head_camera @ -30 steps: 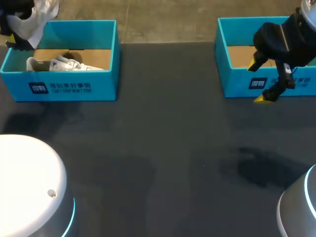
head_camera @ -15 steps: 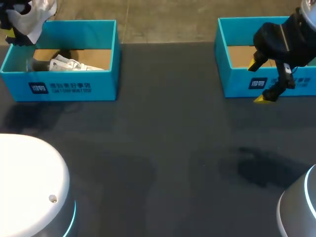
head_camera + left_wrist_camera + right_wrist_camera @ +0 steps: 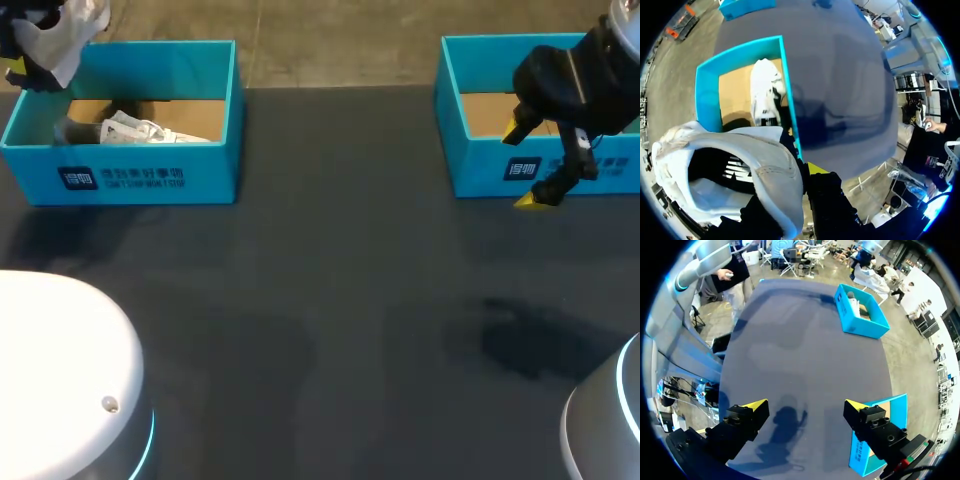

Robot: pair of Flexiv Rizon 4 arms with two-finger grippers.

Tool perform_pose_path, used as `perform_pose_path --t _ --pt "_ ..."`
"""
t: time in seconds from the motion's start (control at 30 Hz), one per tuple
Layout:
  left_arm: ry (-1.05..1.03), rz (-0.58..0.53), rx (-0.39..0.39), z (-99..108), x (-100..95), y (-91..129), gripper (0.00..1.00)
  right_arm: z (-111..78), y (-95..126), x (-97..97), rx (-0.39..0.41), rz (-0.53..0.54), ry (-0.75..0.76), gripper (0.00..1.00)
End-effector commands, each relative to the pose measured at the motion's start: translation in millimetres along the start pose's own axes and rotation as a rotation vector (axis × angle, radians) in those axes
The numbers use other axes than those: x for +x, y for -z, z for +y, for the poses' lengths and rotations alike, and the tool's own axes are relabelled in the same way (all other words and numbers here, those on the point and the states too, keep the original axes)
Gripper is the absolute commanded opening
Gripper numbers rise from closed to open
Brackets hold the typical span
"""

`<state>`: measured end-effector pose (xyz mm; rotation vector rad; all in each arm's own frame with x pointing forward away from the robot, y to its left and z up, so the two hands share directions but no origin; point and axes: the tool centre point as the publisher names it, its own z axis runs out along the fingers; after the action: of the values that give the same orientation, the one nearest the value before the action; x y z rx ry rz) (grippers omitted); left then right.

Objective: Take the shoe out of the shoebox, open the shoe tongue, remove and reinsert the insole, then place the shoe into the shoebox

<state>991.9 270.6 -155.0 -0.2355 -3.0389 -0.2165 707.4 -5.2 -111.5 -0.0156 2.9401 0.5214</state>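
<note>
So the left tool (image 3: 22, 58) is up at the far left corner. It's clamped on a white shoe (image 3: 72, 28) by the wall of its opening and holds it in the air over the back left corner of the left shoebox (image 3: 140, 182). In the left wrist view the shoe's mouth gapes wide right beside the one yellow tip that shows. A second shoe (image 3: 150, 131), also white, lies inside that box close to its front wall. The dark table (image 3: 330, 300) fills the middle. Over on the right, the right tool (image 3: 522, 165) hangs just in front of the right shoebox (image 3: 480, 172), fingers spread wide apart, released.
</note>
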Motion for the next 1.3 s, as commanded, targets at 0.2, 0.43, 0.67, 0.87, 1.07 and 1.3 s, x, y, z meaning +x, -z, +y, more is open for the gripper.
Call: perform_pose_path --t 0.2,0.43,0.67,0.87,1.07,1.3 --pt "0.008 -0.016 -0.06 28.7 -51.4 -13.4 0.0 1.4 -0.7 -2.4 0.003 0.005 -0.001 1.0" --pt "0.003 -0.04 -0.044 49.4 -81.0 -18.2 0.0 1.4 -0.7 -2.4 0.003 0.005 -0.001 1.0" --pt "-0.224 -0.079 -0.067 55.8 -92.7 -17.5 0.0 1.4 -0.7 -2.4 0.003 0.005 -0.001 1.0" --pt "-0.841 -0.188 -0.147 71.4 -86.9 -11.1 0.0 1.4 -0.7 -2.4 0.003 0.005 -0.001 1.0" --pt "-1.22 -0.172 -0.16 91.7 -91.4 -6.0 0.0 1.4 -0.7 -2.4 0.003 0.005 -0.001 1.0" --pt "-1.31 -0.16 -0.21 91.6 -89.1 -3.7 0.0 1.4 -0.7 -2.4 0.003 0.005 -0.001 1.0"
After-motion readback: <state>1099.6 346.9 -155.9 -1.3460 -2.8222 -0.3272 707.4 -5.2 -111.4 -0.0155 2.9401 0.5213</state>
